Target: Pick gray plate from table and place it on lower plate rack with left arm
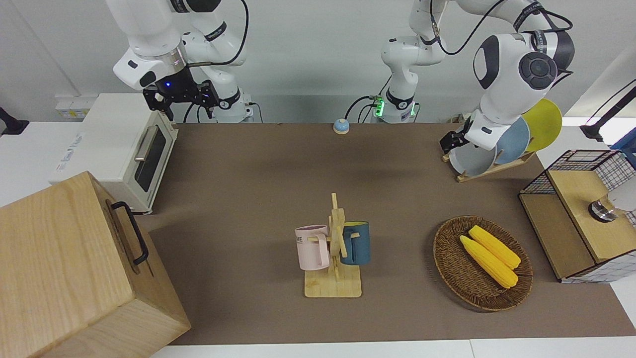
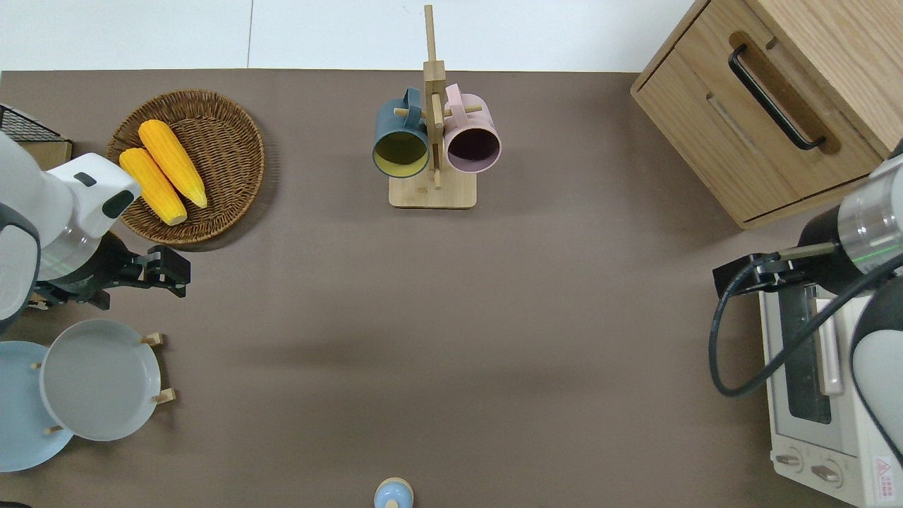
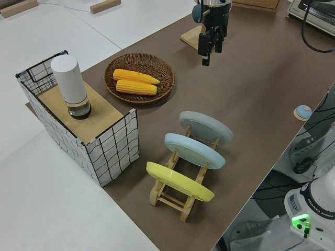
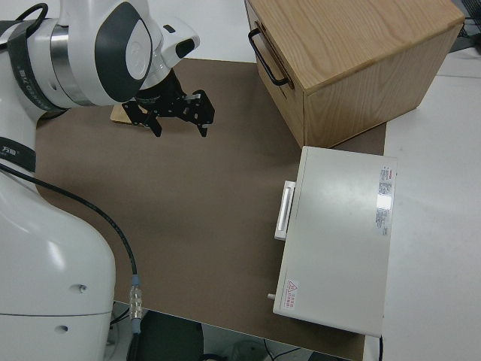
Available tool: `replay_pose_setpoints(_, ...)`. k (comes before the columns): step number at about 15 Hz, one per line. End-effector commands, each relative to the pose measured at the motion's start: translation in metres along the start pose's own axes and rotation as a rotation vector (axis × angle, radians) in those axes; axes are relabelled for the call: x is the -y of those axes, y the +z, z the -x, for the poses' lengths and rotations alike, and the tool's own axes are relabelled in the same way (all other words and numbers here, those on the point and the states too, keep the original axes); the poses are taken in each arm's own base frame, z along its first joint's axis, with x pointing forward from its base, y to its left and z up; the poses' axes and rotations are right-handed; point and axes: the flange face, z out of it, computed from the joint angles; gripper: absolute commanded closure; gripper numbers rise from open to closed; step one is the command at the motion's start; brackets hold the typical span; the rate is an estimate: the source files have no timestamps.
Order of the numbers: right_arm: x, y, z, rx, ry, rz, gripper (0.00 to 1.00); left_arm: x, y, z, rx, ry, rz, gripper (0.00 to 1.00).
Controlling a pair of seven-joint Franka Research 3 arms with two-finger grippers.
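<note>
Gray plate at lower left of the overhead frame, standing in the plate rack beside a blue plate. Left claw, empty with fingers apart, hangs above bare table higher in frame; right arm parked

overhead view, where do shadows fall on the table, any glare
Overhead view: a soft, broad shadow lies across the middle of the table, and a tighter dark one hugs the wicker basket on its robot-facing rim. No glare on the matte covering. Front view: the same soft shadow shows, nearer the robots than the mug stand.
</note>
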Motion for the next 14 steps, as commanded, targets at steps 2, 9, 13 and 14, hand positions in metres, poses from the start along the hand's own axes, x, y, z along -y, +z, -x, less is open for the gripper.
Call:
replay_pose_setpoints(2, -0.002, -0.003, 0.002, 0.001, 0.015, 0.006, 0.017, -0.010, -0.018, -0.014, -0.108, 0.019, 0.062, 0.00)
replay_pose_setpoints(9, -0.002, -0.003, 0.002, 0.001, 0.015, 0.006, 0.017, -0.011, -0.042, -0.018, -0.209, 0.042, 0.075, 0.00)
replay_pose_setpoints(13, -0.002, -0.003, 0.002, 0.001, 0.015, 0.006, 0.017, -0.010, -0.045, -0.018, -0.220, 0.171, 0.064, 0.00)
replay_pose_setpoints(14, -0.002, -0.003, 0.002, 0.001, 0.015, 0.006, 0.017, -0.010, -0.045, -0.018, -0.220, 0.177, 0.063, 0.00)
